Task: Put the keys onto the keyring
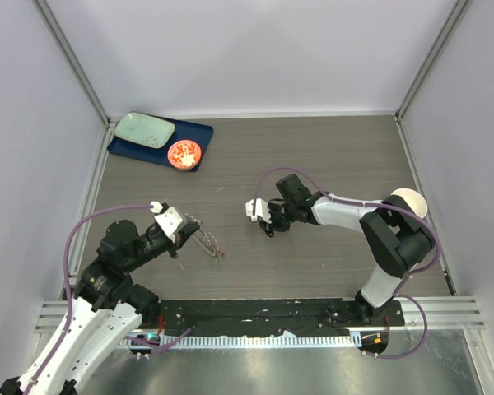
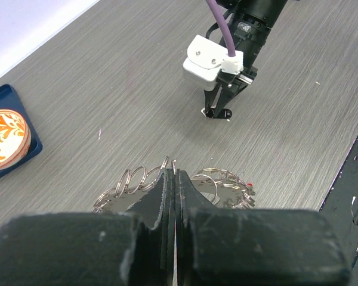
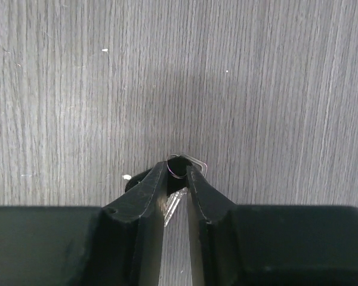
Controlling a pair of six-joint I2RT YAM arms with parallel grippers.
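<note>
The keyring (image 2: 130,179), a bunch of thin silver loops with grey metal keys, hangs high over the table in front of my left arm. My left gripper (image 2: 170,173) is shut on its wire at the top, and a red speck (image 2: 249,185) shows at the ring's right end. In the top view the keyring (image 1: 209,243) hangs from my left gripper (image 1: 191,225). At mid-table my right gripper (image 1: 267,229) points down at a black-headed key (image 3: 178,166). Its fingertips (image 3: 157,177) press both sides of the key's head, with the silver blade (image 3: 172,206) between them. No other loose keys show.
A dark blue tray (image 1: 199,132) at the back left carries a pale green dish (image 1: 144,129) and an orange-red patterned round dish (image 1: 184,153). A white round object (image 1: 410,200) sits behind my right arm. Metal-framed walls close in the table on three sides.
</note>
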